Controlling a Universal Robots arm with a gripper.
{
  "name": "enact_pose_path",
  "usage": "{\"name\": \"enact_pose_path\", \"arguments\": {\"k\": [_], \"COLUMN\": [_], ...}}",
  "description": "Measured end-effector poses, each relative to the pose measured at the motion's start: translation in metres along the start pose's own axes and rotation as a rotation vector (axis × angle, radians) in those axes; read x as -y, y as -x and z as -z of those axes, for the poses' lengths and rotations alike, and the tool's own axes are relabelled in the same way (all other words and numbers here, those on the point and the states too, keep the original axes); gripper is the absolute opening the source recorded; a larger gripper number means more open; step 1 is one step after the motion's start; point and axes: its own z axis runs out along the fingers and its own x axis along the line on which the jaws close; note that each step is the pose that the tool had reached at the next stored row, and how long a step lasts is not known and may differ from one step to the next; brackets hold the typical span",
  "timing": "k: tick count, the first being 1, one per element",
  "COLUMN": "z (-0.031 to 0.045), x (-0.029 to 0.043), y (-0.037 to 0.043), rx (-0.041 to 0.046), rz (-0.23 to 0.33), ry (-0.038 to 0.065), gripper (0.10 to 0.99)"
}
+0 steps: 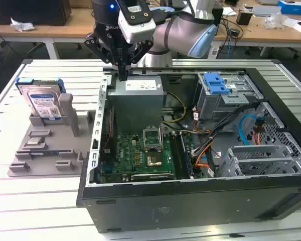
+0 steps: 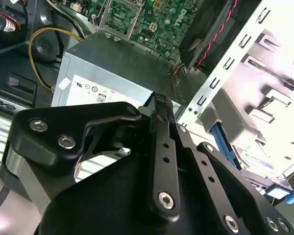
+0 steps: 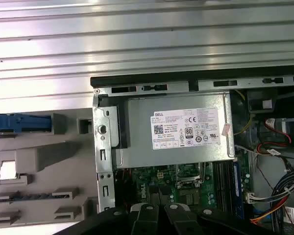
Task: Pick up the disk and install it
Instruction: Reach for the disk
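The disk [image 1: 42, 103] is a silver drive with a white and blue label and a blue bracket. It stands on edge in a grey holder [image 1: 45, 145] at the exterior view's left, outside the case. The first wrist view catches its blue bracket edge [image 3: 19, 122], and its label side is in the second wrist view [image 2: 257, 161]. My gripper [image 1: 123, 74] hangs over the case's rear left corner, just above the grey power-supply box [image 1: 138, 90]. It is well apart from the disk. Its black fingers [image 2: 160, 103] are pressed together with nothing between them, and they also appear in the first wrist view [image 3: 159, 215].
The open computer case [image 1: 190, 201] holds a green motherboard [image 1: 140, 153], loose cables [image 1: 220, 135] and a grey drive cage with a blue ribbed latch [image 1: 218, 83]. The case's perforated side wall [image 3: 104, 147] separates the gripper from the holder. Cluttered desks stand behind.
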Motion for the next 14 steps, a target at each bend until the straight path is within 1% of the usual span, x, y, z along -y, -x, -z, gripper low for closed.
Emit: {"name": "enact_pose_path", "arguments": {"k": [1,3,7,14], "z": [0.0,0.0002,0.0004,0.0005], "x": [0.0,0.0004,0.001,0.0017], "y": [-0.0001,-0.0059,-0.0136,-0.0231], "rx": [0.0,0.0,0.0,0.0], "rz": [0.0,0.0,0.0,0.0], "ry": [0.0,0.0,0.0,0.0], "gripper": [0.106,0.106,0.106,0.106]}}
